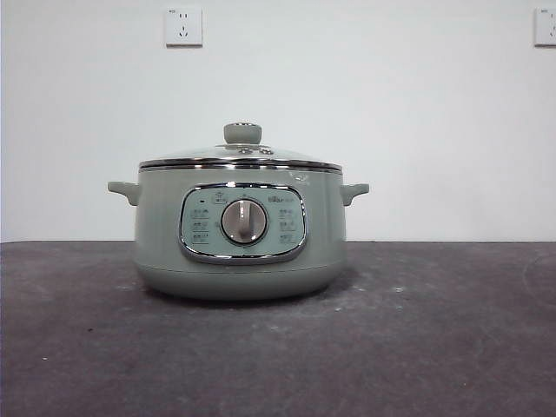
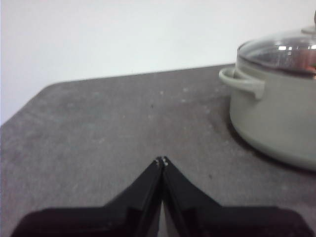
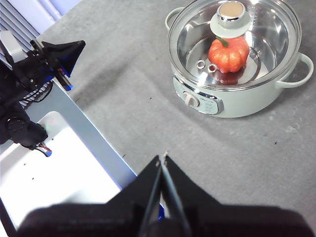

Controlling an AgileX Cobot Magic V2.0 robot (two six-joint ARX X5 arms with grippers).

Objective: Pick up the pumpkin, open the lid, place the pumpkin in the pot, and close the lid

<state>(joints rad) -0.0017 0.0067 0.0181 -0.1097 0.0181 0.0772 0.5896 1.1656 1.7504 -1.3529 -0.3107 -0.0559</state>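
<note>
The sage-green pot (image 1: 239, 248) stands mid-table with its control panel and silver dial facing the front camera. The glass lid (image 1: 241, 158) with its green knob rests on the pot's rim. Through the glass, the right wrist view shows the orange pumpkin (image 3: 228, 55) lying inside the pot (image 3: 237, 101), under the lid (image 3: 276, 34). My right gripper (image 3: 162, 159) hangs high above the table, well away from the pot, shut and holding nothing. My left gripper (image 2: 161, 161) sits low over the bare table, shut and holding nothing, with the pot (image 2: 276, 118) off to one side.
The dark grey tabletop (image 1: 434, 347) spreads around the pot. In the right wrist view the left arm (image 3: 39, 59) and a white-and-blue frame (image 3: 74, 163) lie beyond the table's edge. Two wall sockets (image 1: 183, 26) sit on the white wall behind.
</note>
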